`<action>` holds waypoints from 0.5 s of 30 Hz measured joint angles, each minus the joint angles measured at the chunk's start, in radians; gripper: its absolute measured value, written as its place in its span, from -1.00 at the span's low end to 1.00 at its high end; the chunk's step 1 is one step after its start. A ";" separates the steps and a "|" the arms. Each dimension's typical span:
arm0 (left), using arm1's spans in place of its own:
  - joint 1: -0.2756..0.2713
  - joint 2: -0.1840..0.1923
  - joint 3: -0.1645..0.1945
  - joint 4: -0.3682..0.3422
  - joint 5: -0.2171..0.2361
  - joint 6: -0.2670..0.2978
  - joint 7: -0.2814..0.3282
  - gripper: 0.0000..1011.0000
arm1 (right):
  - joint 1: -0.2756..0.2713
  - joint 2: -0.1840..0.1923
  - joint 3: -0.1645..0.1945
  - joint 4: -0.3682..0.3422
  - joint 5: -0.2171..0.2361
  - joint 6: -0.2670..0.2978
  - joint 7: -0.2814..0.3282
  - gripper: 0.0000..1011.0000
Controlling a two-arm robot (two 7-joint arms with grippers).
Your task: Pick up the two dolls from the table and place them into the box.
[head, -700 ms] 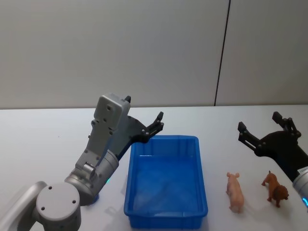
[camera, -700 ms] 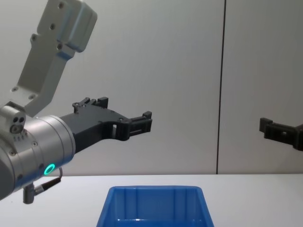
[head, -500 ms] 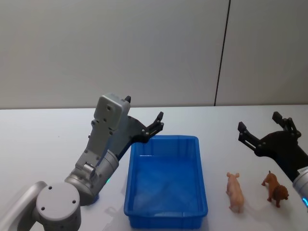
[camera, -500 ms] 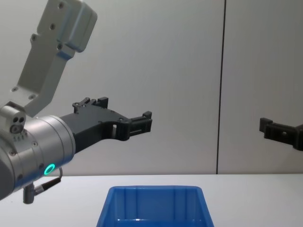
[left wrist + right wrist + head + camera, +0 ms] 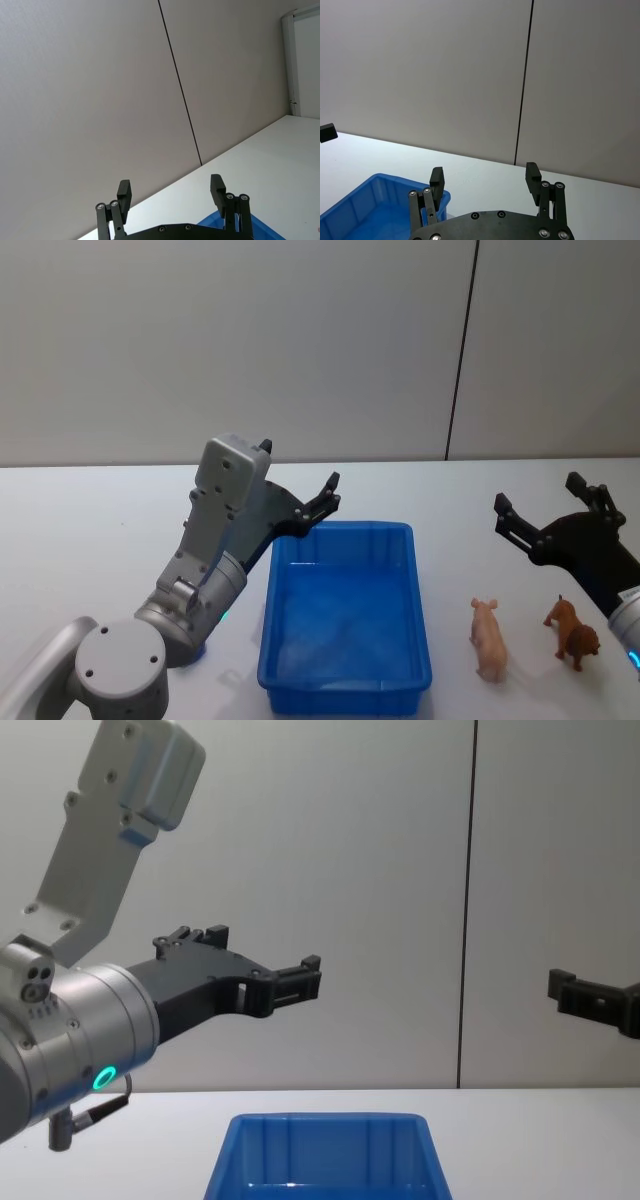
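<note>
Progress is nil: pig doll (image 5: 488, 640) and lion doll (image 5: 573, 632) stand on the table (image 5: 80, 540) beside the empty blue box (image 5: 345, 695). My left gripper (image 5: 328, 495) and right gripper (image 5: 537, 494) hover open, holding nothing.

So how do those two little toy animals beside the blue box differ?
The pig is pale pink; the lion is reddish brown. The pig stands nearer the blue box; the lion is farther out to its right. Both are small and rest on the white table, outside the box.
</note>
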 joint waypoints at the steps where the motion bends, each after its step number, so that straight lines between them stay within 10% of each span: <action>1: 0.000 0.000 0.000 0.000 0.000 0.000 0.000 0.98 | 0.000 0.000 0.000 0.000 0.000 0.000 0.000 0.98; 15: 0.000 0.000 0.000 0.000 0.000 0.000 0.000 0.98 | 0.001 0.038 0.021 0.053 -0.040 -0.038 0.058 0.98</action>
